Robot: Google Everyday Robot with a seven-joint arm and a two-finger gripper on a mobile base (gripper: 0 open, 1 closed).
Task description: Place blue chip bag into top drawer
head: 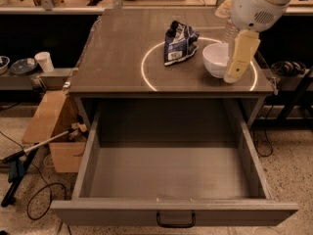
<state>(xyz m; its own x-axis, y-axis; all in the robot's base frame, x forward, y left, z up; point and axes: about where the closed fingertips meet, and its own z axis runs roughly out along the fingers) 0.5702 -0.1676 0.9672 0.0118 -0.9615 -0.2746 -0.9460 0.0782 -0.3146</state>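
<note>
The small crumpled navy-blue foil chip bag (pixel 178 43) lies on the grey-brown wooden worktop (pixel 117 58), inside the left part of a thin ring of white light, behind the pulled-out top drawer (pixel 107 214), which stands wide open with nothing in it. The cream-coloured two-finger gripper (pixel 234 72) hangs tip-down over the right side of the worktop, just beside the round white bowl (pixel 216 58) and in front of a clear plastic water bottle (pixel 229 31). It is seen edge-on, so I cannot tell whether the jaws are spread or pressed together; nothing appears to be carried. From the gripper the bag lies to the left in the camera view and a little farther back, near but apart, with the bowl sitting between the two. The bag's long axis runs roughly front to back, slightly slanted, its white label end towards the drawer. The pick has not yet begun. The reach likely has to cross over or behind the bowl, and a low sideways sweep could knock it.
</note>
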